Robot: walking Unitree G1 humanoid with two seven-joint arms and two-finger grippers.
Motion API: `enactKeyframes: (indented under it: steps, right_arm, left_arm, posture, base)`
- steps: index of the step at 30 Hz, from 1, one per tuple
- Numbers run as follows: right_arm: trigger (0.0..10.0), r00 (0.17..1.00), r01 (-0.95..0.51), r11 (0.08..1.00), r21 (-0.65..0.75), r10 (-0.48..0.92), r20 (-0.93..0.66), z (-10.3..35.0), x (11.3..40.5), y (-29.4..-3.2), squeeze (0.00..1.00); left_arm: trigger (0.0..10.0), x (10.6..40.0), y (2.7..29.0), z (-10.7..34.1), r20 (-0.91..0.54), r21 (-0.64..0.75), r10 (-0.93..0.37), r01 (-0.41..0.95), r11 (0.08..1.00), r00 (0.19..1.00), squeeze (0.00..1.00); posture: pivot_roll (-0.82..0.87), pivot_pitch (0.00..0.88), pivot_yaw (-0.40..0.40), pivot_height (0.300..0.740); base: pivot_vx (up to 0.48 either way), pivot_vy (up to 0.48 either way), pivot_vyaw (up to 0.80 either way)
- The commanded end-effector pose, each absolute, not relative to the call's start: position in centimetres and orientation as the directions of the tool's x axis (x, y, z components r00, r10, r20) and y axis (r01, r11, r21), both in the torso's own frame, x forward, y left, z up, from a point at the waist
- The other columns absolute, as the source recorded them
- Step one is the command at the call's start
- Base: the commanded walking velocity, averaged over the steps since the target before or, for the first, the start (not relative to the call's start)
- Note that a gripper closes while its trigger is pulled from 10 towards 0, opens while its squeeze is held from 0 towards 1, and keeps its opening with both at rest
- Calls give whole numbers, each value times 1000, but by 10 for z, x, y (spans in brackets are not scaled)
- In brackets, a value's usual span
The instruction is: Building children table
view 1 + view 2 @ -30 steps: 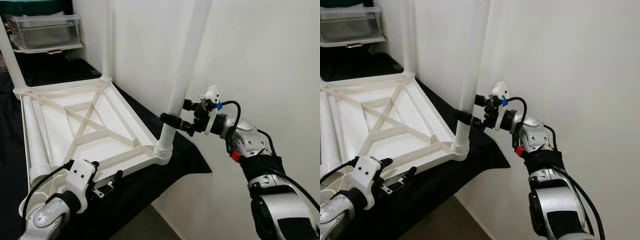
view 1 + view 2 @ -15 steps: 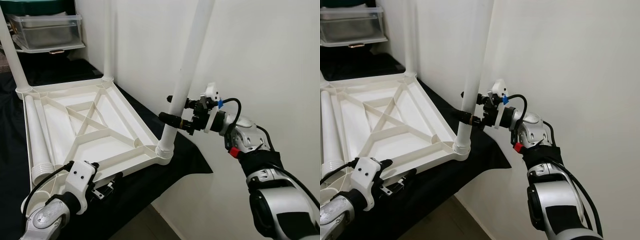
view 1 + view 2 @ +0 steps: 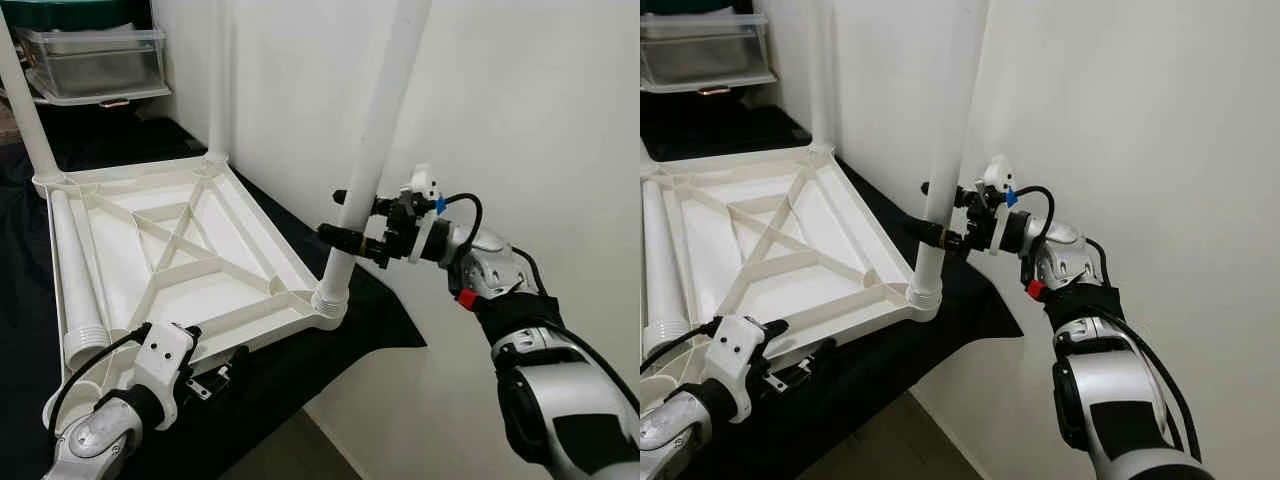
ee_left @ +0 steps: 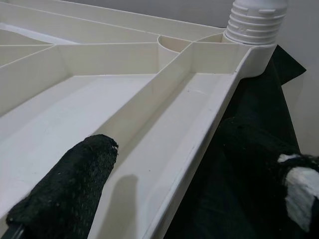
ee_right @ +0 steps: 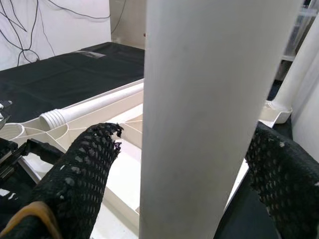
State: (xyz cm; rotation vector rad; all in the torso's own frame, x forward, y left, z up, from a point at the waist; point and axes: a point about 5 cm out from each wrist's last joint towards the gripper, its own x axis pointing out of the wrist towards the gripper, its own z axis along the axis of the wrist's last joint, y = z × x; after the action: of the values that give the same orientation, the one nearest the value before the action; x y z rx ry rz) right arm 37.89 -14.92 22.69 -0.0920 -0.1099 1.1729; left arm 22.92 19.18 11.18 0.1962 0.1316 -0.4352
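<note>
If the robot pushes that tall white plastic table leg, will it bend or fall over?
The tall white plastic leg looks like a stiff tube, so it probably won't bend. Its ribbed end sits in the upturned white tabletop's corner socket, so it likely stays put. The right gripper straddles it, jaws open.

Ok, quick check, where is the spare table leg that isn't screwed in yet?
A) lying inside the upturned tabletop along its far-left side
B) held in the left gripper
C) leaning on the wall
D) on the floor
A: the loose leg lies flat inside the upturned tabletop, along the side away from the right gripper.
</note>
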Motion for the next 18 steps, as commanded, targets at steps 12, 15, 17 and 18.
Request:
enactKeyframes:
  steps: [12, 15, 17, 18]
  right_arm:
    - [10000, 332, -930, 334, -151, 942, 38, 235, 379, -151, 0]
    - [10000, 319, -935, 320, -152, 947, 34, 236, 380, -150, 0]
    - [10000, 313, -937, 314, -153, 949, 31, 237, 380, -150, 0]
    - [10000, 313, -937, 314, -153, 949, 31, 237, 380, -150, 0]
  left_arm:
    - [10000, 226, 190, 111, -168, 156, -409, 434, 887, 897, 0]
    - [10000, 225, 190, 111, -169, 156, -408, 434, 888, 897, 0]
    - [10000, 225, 190, 111, -170, 155, -408, 433, 888, 897, 0]
    - [10000, 225, 190, 111, -170, 155, -408, 433, 888, 897, 0]
  posture:
    - [156, 0, -175, 740]
    - [157, 0, -176, 740]
    - [158, 0, -177, 740]
    - [158, 0, -177, 740]
  base:
    - [0, 0, 0]
    - [0, 0, 0]
    - [0, 0, 0]
    - [0, 0, 0]
